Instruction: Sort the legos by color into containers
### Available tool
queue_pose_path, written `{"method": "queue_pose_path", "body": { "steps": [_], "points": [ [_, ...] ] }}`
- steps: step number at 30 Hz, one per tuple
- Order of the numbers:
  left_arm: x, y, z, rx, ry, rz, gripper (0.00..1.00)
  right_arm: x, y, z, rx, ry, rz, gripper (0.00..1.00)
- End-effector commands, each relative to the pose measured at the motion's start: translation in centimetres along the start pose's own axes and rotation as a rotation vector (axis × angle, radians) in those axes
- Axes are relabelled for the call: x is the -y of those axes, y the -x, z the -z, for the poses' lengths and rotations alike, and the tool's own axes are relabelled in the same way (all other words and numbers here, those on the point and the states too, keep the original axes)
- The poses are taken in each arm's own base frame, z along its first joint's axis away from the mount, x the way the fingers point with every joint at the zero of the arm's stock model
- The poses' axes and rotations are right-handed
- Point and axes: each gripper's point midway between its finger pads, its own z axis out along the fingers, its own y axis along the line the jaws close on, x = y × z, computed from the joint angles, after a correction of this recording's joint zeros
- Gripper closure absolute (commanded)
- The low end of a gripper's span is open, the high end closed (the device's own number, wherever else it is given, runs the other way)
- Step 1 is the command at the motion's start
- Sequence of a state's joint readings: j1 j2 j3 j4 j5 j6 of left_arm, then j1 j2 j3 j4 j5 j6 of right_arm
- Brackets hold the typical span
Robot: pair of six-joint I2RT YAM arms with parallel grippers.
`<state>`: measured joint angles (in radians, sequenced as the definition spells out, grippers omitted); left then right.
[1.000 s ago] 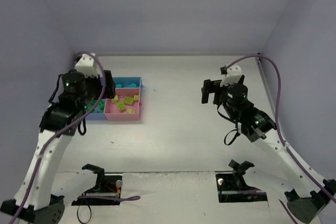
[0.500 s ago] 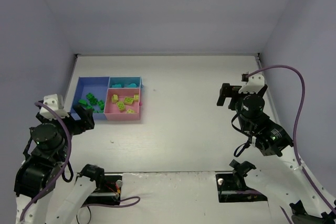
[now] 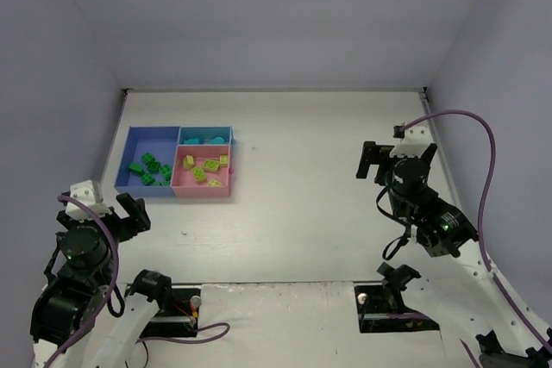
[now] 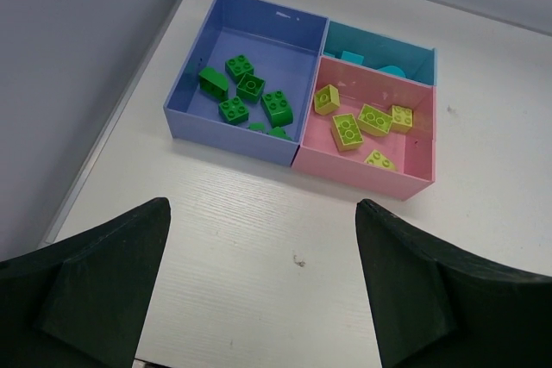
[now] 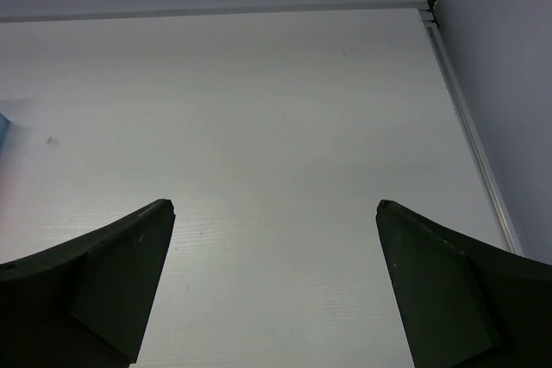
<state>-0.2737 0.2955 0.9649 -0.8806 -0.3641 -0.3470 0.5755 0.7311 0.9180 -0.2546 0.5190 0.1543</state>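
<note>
White table (image 3: 302, 152), seen from above, with the two arms at its near edge; the containers (image 3: 200, 192) sit in the far-left part of it, close to the left wall, as one joined block whose long axis runs left to right, parallel to the back wall

Blue tray (image 4: 267, 45): the largest compartment, forming the left end of the block; it holds the dark green legos (image 4: 250, 88), gathered toward its near half, lying at mixed angles with studs mostly up

Pink tray (image 4: 405, 165): square, joined to the right side of the blue one, at the near right of the block; it holds the yellow-green legos (image 4: 348, 131), spread loosely, several turned diagonally

Light-blue tray (image 4: 414, 53): a narrow strip behind the pink tray, long axis left to right; the teal legos (image 4: 392, 71) lie in it, partly hidden by its wall

Left gripper (image 4: 263, 213): fingers spread wide with nothing between them; raised above the near-left part of the table and aimed at the block, which lies ahead of it and well apart, centred between the two fingers in the wrist view

Right gripper (image 5: 274, 206): fingers likewise spread and holding nothing; on the right side of the table, well apart from the block, facing bare tabletop and the far-right corner; only a sliver of blue shows at the left edge of its view
</note>
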Motion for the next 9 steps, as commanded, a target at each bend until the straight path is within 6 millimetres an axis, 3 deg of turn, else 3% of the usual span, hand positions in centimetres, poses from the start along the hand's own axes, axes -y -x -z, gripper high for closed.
{"method": "queue_pose_path", "body": {
  "steps": [1,9],
  "points": [
    [-0.48,0.56,-0.37,0.028,0.041,0.022,0.19,0.3,0.94,-0.37,0.038,-0.033,-0.044,0.0],
    [-0.41,-0.05,-0.92,0.012,0.049,0.021,0.19,0.07,1.08,-0.17,0.043,-0.015,-0.056,0.0]
  ]
}}
